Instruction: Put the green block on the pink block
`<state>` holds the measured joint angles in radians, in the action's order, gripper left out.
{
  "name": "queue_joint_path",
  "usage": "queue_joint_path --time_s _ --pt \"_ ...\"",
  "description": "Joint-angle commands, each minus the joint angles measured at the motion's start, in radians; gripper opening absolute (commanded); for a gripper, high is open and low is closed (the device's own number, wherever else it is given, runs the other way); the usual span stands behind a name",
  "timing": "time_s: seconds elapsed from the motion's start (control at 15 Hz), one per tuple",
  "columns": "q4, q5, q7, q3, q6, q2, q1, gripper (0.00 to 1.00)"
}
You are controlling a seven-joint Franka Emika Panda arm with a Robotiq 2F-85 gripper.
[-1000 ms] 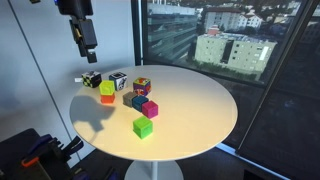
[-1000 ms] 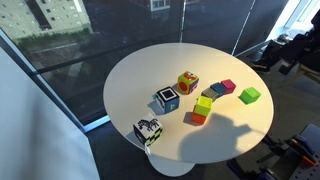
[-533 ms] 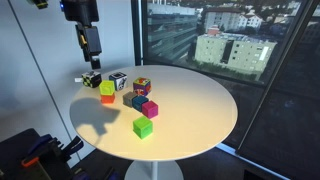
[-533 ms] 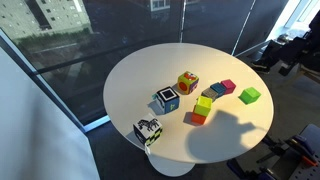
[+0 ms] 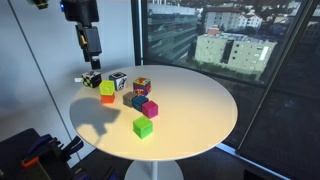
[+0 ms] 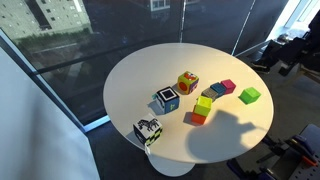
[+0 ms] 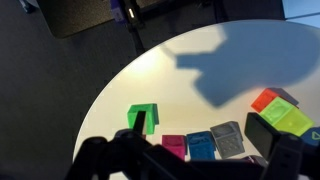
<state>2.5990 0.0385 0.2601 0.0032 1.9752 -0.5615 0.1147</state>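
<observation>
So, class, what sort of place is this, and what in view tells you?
Likely an upper-floor office or lab: a glass wall overlooks city buildings, and a robot arm hangs by a round white table.

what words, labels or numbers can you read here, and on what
None can be read.
Outer black-and-white cube: a printed pattern, too small to read.
Inner black-and-white cube: likewise a pattern, not legible.
Multicoloured cube: faces blurred, no legible marks.
</observation>
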Motion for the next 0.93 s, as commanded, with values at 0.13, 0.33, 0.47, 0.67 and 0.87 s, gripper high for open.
queue_joint_path --time_s 0.13,0.33,0.47,0.67,0.87 --pt "-0.005 0.008 -0.038 -0.039 0.039 0.040 0.021 1.00" --pt "-0.008 0.009 -0.068 -0.069 0.071 0.073 0.037 1.00" --pt "-0.006 0.010 -0.089 -0.090 0.108 0.095 0.048 1.00" --pt "0.001 0.013 -0.136 -0.120 0.186 0.144 0.063 1.00" --pt "-0.006 0.016 -0.152 -0.135 0.257 0.218 0.075 1.00"
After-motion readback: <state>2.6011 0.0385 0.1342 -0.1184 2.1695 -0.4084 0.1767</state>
